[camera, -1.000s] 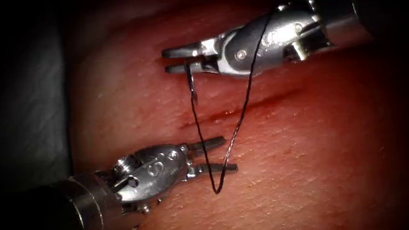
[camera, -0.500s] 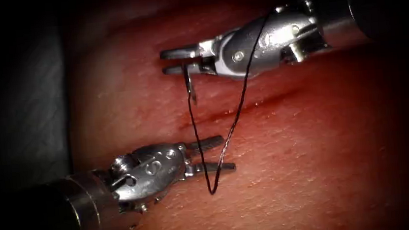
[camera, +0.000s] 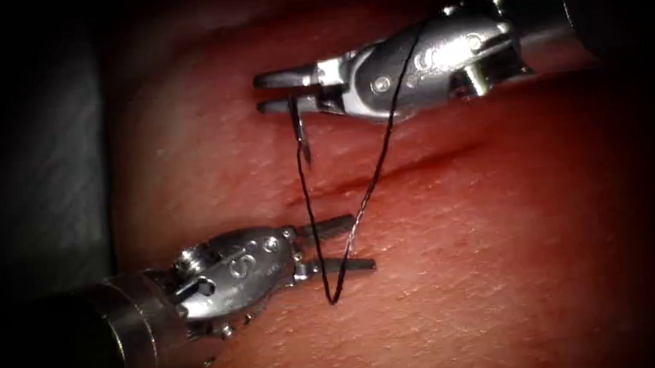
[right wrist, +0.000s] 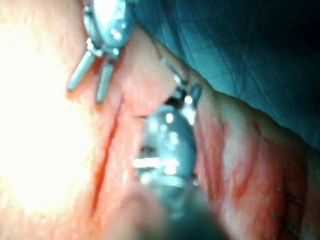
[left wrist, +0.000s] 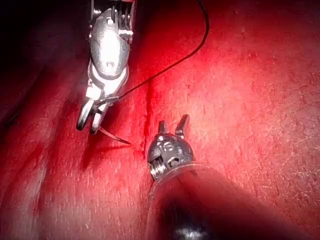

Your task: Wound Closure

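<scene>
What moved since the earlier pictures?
The right tool, gripping the needle, drifted slightly up and left, lifting the thread loop. The left tool stayed open, holding nothing, below the cut. The needle remains clear of the tissue.

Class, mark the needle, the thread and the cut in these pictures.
Needle (camera: 301,135): endoscope view, mid-shaft below the right pincer.
Thread (camera: 371,184): endoscope view, strand crossing the cut.
Cut (camera: 420,161): endoscope view, its dark line in the tissue.
</scene>
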Controlling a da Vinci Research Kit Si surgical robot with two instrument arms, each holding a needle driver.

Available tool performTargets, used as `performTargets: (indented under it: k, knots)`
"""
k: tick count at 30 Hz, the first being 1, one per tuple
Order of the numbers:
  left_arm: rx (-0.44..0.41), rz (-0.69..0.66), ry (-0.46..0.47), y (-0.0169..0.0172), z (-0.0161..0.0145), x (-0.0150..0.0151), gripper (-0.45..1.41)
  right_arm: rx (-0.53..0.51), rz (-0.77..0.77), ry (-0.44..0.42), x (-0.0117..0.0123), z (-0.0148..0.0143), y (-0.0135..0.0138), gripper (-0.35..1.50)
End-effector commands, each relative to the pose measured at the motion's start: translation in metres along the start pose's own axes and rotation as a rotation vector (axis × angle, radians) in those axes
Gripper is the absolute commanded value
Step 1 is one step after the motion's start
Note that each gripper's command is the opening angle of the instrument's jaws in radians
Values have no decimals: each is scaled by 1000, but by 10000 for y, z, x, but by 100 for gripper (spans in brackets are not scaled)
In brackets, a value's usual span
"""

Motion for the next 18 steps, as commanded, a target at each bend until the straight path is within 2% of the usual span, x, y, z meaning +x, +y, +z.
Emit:
performTargets:
  k: [1, 18]
  knots:
    - [-1, -1, 0, 1, 8, -5, 12, 2, 0, 2, -2, 8, -7, -35]
    - [-3, 0, -1, 0, 7, -5, 11, 7, -29, -14, -17, 11, -17, -35]
